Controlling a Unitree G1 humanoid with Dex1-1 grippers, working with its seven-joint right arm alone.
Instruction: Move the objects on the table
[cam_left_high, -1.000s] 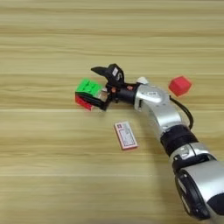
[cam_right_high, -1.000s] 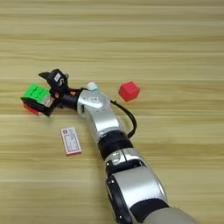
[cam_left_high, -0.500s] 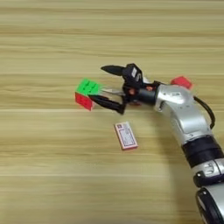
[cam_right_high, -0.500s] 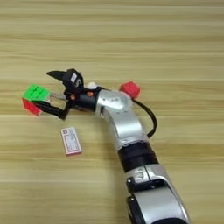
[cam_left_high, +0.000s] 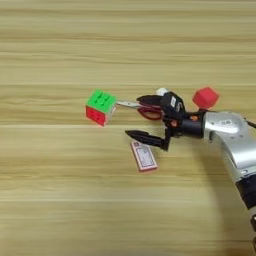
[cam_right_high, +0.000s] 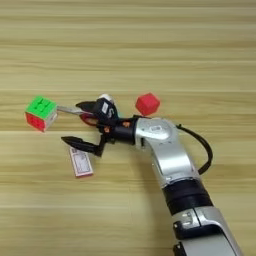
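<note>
Hovering gripper (cam_left_high: 140, 117): 2 black fingers spread wide, holding nothing
Puzzle cube (cam_left_high: 100, 107): just left of the fingertips, on the table (cam_left_high: 60, 200)
Scissors (cam_left_high: 145, 109): under upper finger
Flat box (cam_left_high: 144, 156): below lower finger
Red cube (cam_left_high: 205, 97): beside forearm

Reached in from the lower right, silver forearm (cam_right_high: 167, 155) angled up and to the left, bent at the wrist so the tool (cam_right_high: 79, 123) pointed left, low over the desk. Held the two black fingers (cam_right_high: 80, 143) spread wide apart, one above the other in the picture, nothing between them.
</note>
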